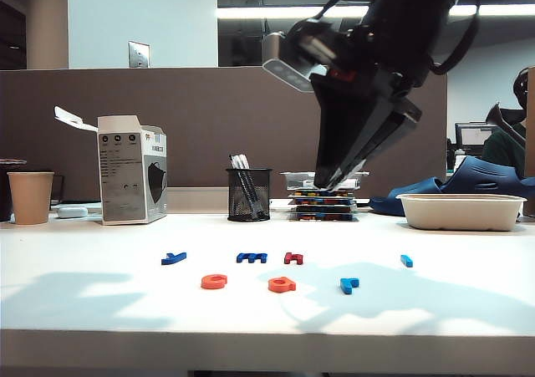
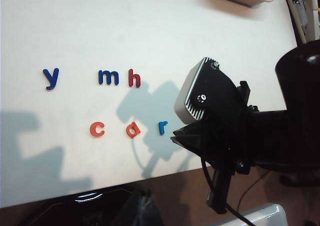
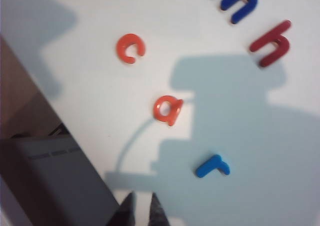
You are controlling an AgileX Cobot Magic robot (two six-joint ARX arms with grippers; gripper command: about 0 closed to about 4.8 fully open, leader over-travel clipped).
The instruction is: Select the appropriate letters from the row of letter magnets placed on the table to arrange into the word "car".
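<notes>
Letters spelling "car" lie flat near the front edge of the white table (image 1: 84, 310): an orange-red "c" (image 2: 97, 129), an orange "a" (image 2: 132, 130) and a light-blue "r" (image 2: 162, 128), side by side with small gaps, apparently set forward so the word reads apart from the rest. Behind them sit the unused magnets: a dark-blue "y" (image 2: 50, 78) off on its own, then a dark-blue "m" (image 2: 108, 77) and a dark-red "h" (image 2: 134, 78) close together. One more light-blue piece (image 1: 406, 261) lies well to the right; its shape is too small to read.

Above the table, the right gripper (image 1: 324, 182) hangs clear of every magnet, its fingers nearly together and empty, with only the tips showing at the edge of its own wrist view. The left gripper is empty, its fingers fully shut.

Farther back stand a mesh pen cup (image 1: 248, 195), a stack of trays (image 1: 323, 200), a pale bowl (image 1: 461, 211), a carton (image 1: 132, 170) and a paper cup (image 1: 31, 196).
</notes>
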